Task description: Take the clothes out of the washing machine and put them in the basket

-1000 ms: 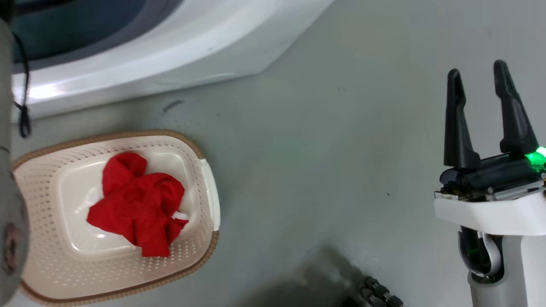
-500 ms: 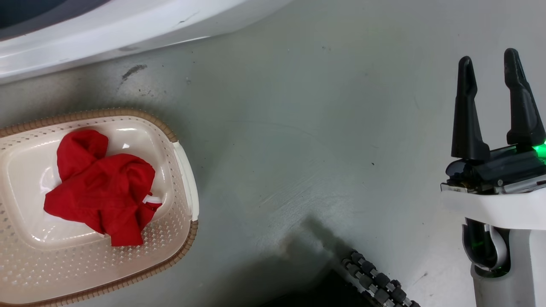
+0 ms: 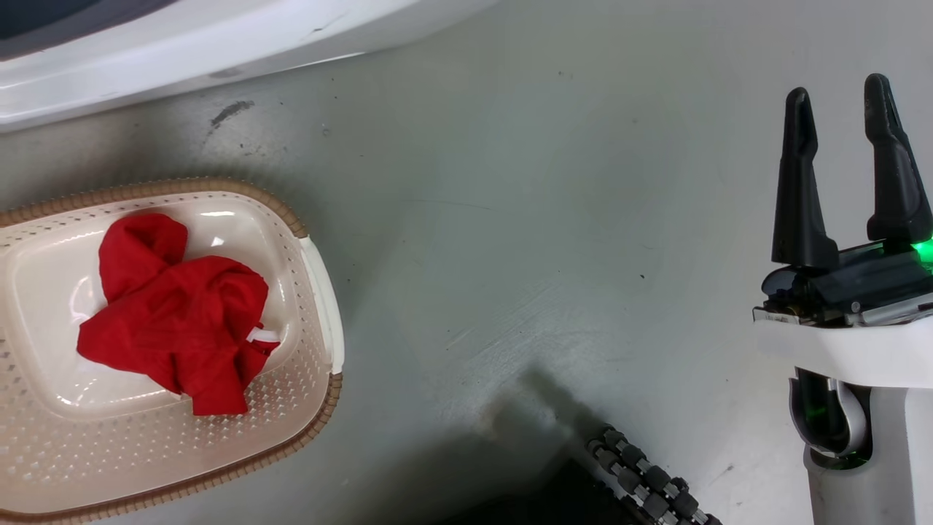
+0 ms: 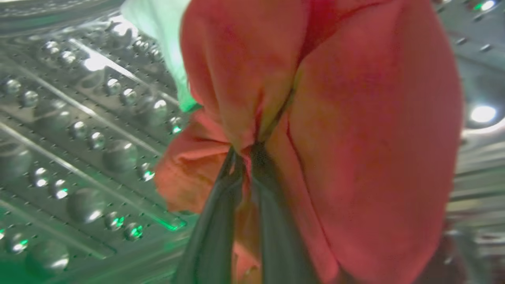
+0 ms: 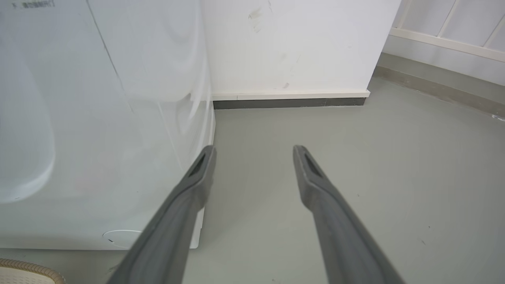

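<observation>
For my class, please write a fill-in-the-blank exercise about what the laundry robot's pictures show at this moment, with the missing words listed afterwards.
The left pincer is shut on a red garment inside the perforated steel ____.
The right pincer is ____ and holds nothing.
A second red garment lies in the cream ____ on the grey floor.
Missing words: drum; open; basket.

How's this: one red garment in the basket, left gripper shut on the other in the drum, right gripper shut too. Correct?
No: the right gripper is open, fingers spread, per the right wrist view. One red garment lies in the basket; the left gripper is shut on the other garment in the drum.
</observation>
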